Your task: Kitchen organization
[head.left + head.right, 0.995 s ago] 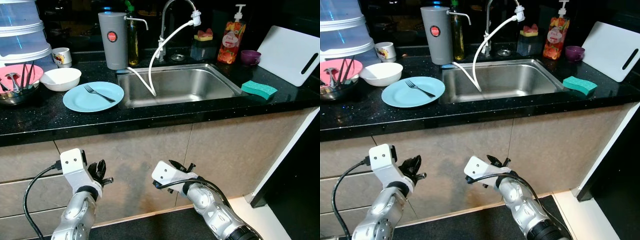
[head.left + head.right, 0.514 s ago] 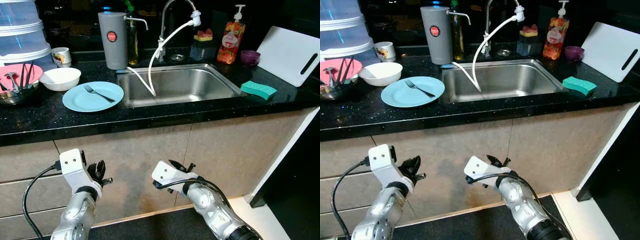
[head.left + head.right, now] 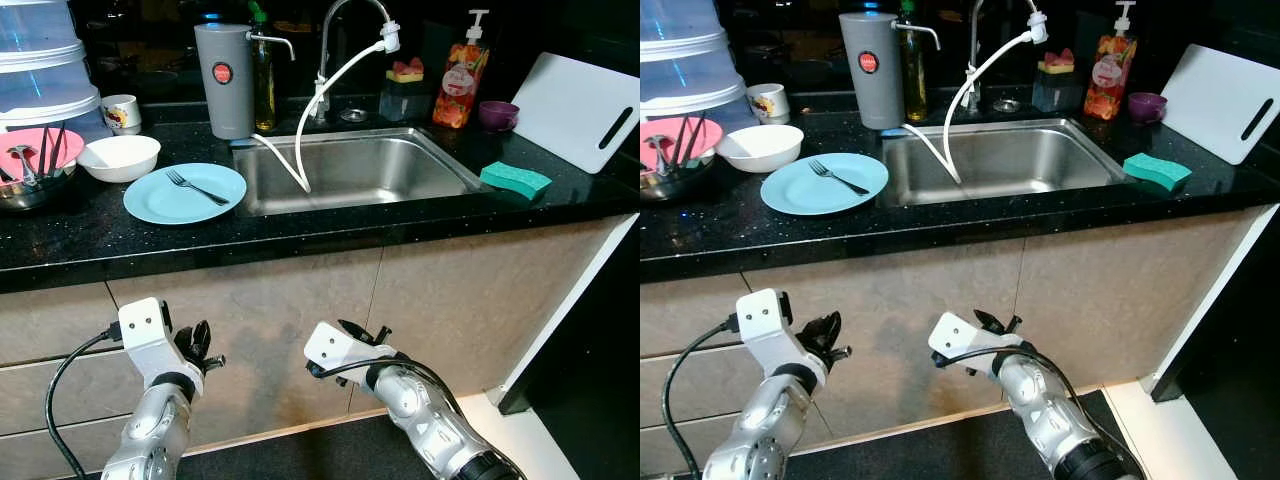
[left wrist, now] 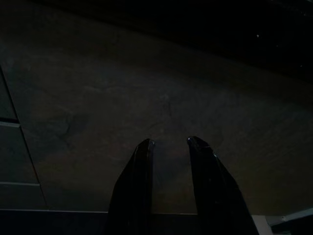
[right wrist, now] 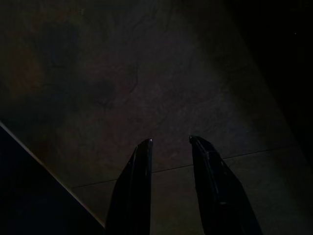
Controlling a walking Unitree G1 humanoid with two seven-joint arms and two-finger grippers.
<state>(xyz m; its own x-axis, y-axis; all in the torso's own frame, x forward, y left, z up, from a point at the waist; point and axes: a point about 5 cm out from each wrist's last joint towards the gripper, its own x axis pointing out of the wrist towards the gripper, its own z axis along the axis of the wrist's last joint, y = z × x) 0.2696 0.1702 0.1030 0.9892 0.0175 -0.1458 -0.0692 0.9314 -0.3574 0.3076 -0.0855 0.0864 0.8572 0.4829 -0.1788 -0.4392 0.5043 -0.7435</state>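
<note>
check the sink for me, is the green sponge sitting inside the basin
No, the green sponge lies on the black countertop to the right of the sink, outside the basin.

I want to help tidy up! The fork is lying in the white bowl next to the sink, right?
Not quite. The fork is lying on the light blue plate next to the sink, not in the white bowl, which sits just behind the plate. The left eye view shows this.
</note>
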